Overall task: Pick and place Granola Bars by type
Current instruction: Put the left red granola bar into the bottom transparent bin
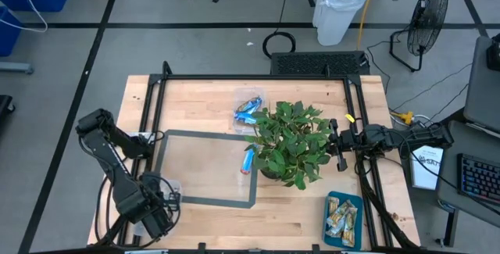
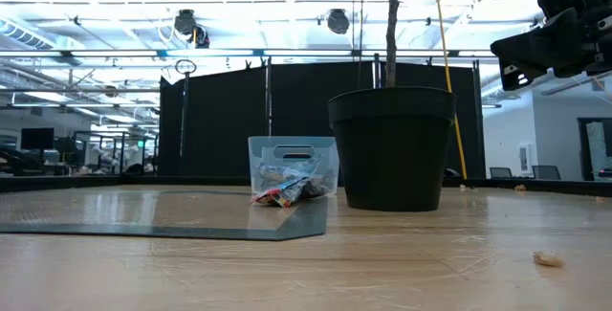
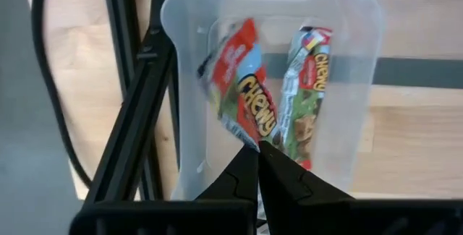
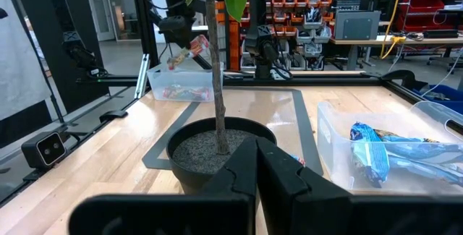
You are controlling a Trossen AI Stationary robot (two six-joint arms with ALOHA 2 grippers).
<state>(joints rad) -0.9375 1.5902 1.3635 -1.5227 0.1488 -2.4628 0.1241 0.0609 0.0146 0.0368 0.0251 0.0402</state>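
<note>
Two red-and-tan bars show in the left wrist view: the held bar (image 3: 242, 83) hangs by one end from the left end effector (image 3: 259, 152), whose fingers are pinched nearly together on its wrapper; the second bar (image 3: 309, 83) lies loose in the clear tub (image 3: 362, 25) directly below. The held bar's long axis runs away from the fingertips, slightly askew to the tub's long side; release calls for a straight drop, by my judgement. The tub sits at the near-left corner of the counter, so the left arm is the nearer one. The right end effector (image 4: 257, 155) is closed and empty, waiting right of the potted plant (image 1: 293, 141). The right wrist view alone shows the held bar clear above the tub's rim. The high and low views show a loose blue bar (image 1: 248, 160) just left of the plant.
</note>
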